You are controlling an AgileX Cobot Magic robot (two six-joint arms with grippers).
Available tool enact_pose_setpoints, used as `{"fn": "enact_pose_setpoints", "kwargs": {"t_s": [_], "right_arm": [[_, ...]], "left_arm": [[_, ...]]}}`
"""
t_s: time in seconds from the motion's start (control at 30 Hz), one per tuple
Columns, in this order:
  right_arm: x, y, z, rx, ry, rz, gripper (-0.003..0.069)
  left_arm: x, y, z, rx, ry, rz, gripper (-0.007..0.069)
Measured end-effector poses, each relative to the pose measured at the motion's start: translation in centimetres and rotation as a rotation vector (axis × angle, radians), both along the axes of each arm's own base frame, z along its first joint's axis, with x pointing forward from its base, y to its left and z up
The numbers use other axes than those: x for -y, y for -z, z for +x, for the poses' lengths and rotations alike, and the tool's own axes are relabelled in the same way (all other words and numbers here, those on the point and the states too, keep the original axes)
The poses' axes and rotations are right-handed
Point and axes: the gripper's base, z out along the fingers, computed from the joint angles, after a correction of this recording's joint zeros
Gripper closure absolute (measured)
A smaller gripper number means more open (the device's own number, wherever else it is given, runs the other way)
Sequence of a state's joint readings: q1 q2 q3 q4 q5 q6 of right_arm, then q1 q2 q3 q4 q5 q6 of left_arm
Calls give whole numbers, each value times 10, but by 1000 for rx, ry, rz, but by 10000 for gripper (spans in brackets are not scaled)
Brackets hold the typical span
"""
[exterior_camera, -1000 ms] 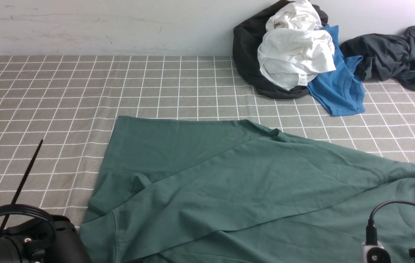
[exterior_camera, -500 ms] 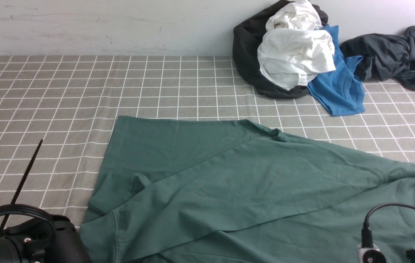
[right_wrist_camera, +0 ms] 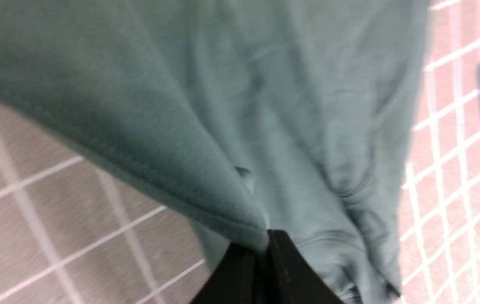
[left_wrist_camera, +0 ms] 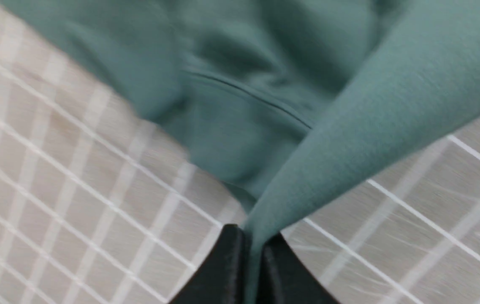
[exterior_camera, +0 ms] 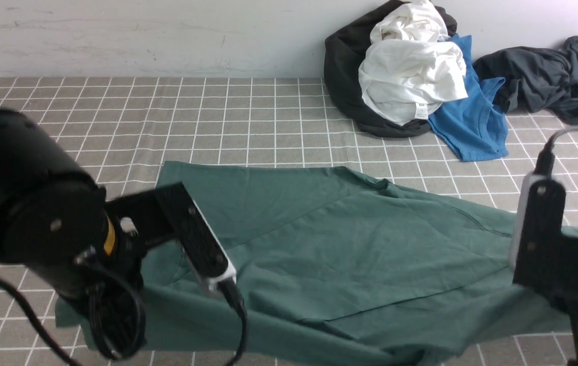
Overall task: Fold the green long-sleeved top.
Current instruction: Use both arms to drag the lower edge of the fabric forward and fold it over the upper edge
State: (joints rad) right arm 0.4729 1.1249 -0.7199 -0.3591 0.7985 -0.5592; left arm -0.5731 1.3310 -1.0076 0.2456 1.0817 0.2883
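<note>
The green long-sleeved top point(exterior_camera: 350, 244) lies across the middle of the checked cloth, its near edge lifted and drawn away from the table's front. In the left wrist view my left gripper point(left_wrist_camera: 253, 234) is shut on a pinched fold of the green top point(left_wrist_camera: 349, 105), which stretches taut from the jaws. In the right wrist view my right gripper point(right_wrist_camera: 263, 240) is shut on a hemmed edge of the top point(right_wrist_camera: 231, 126). The left arm point(exterior_camera: 50, 229) and the right arm point(exterior_camera: 548, 254) stand over the top's two near corners, and their fingertips are hidden in the front view.
At the back right lies a pile of a black garment point(exterior_camera: 344, 81), a white garment point(exterior_camera: 411, 76) and a bright blue T-shirt point(exterior_camera: 472, 122). A dark grey garment point(exterior_camera: 543, 76) lies beside it. The checked tablecloth point(exterior_camera: 166, 117) ends at a white wall.
Both arms have risen into the front view. The right gripper has shut on the top. The top's near edge has come up and moved away from the table's front.
</note>
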Motion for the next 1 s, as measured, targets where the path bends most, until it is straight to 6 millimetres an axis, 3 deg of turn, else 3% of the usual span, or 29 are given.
{"fn": "enact_pose_setpoints", "kwargs": {"t_s": [0.17, 0.2, 0.27, 0.47, 0.5, 0.53, 0.77, 1.0], "right_arm": [[8, -12, 45, -34, 95, 70, 656], [9, -12, 46, -34, 96, 68, 656], [11, -12, 72, -62, 129, 101, 656], [16, -8, 120, -88, 189, 143, 656], [17, -5, 136, -92, 201, 144, 656], [17, -5, 136, -92, 203, 144, 656], [11, 17, 196, -113, 218, 143, 656], [5, 57, 231, -171, 223, 126, 656]], "left_arm": [[-11, -22, 57, 46, -28, -16, 611], [-12, -25, 61, 55, -34, -21, 611], [-14, -30, 88, 65, -53, -31, 611], [-16, -30, 136, 86, -92, -38, 611], [-18, -25, 150, 85, -107, -38, 611], [-18, -25, 152, 85, -109, -38, 611], [-20, 8, 205, 63, -148, -28, 611], [-19, 46, 240, 93, -145, -31, 611]]}}
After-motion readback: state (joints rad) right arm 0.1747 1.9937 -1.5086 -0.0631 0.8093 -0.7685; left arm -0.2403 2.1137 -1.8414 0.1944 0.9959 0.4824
